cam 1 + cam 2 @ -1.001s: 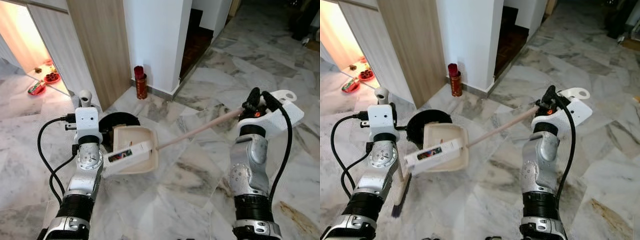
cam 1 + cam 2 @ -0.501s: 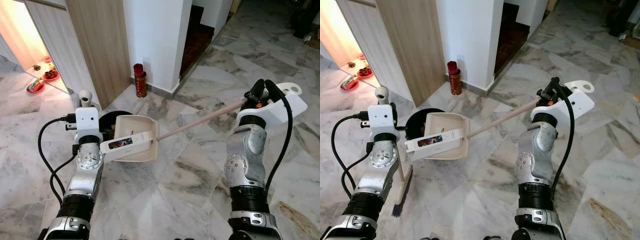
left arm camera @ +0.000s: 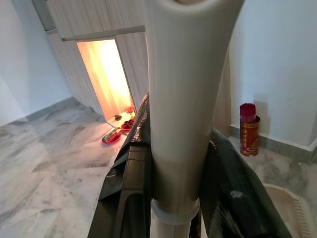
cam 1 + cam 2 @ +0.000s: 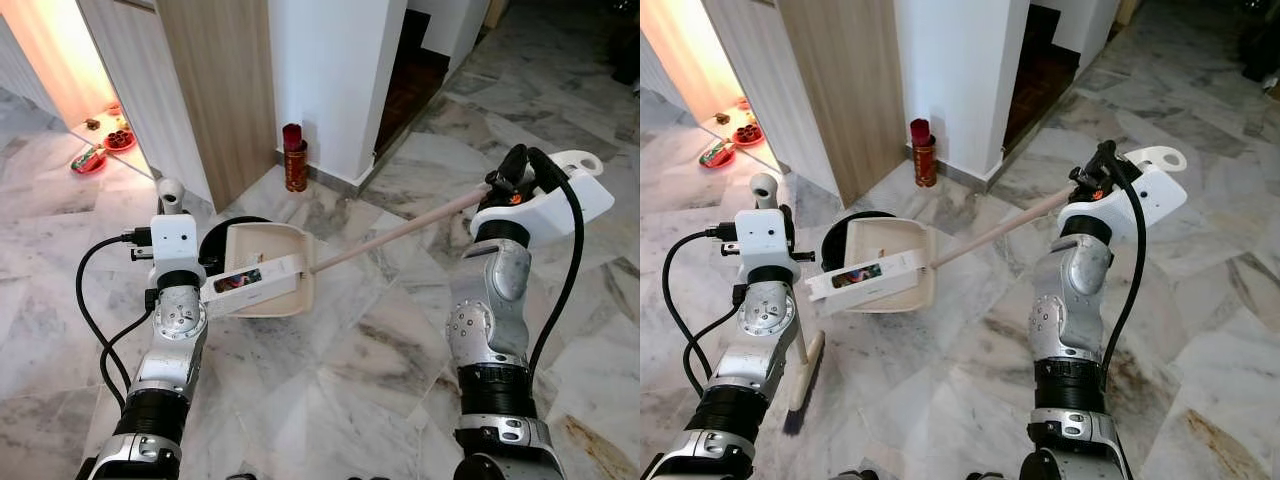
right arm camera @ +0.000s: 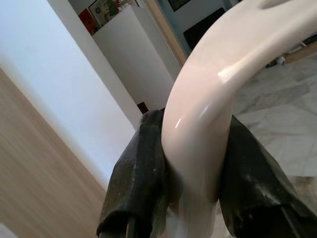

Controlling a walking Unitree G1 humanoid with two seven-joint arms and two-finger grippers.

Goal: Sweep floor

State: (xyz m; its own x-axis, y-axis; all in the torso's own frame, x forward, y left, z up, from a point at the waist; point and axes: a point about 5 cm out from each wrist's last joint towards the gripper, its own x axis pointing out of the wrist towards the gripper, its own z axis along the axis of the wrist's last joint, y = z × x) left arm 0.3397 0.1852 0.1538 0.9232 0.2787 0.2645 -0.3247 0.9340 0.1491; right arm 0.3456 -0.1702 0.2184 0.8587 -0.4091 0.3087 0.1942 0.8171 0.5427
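Observation:
My left gripper is shut on the upright cream broom handle, level with my left wrist. The broom head rests on the marble floor beside that arm. My right gripper is shut on the curved top of the long dustpan handle. That handle slants down and left to the cream dustpan. The dustpan hangs tilted over a round black bin between my arms. What lies inside the pan is hidden.
A red canister stands against the white wall corner, next to a wooden panel. A lit low alcove with red bowls lies at the far left. A dark opening is behind the wall. Marble floor spreads ahead and right.
The dustpan has risen a little and moved further over the black bin, and my right gripper has lifted slightly. The view has shifted a bit. The left arm holds still.

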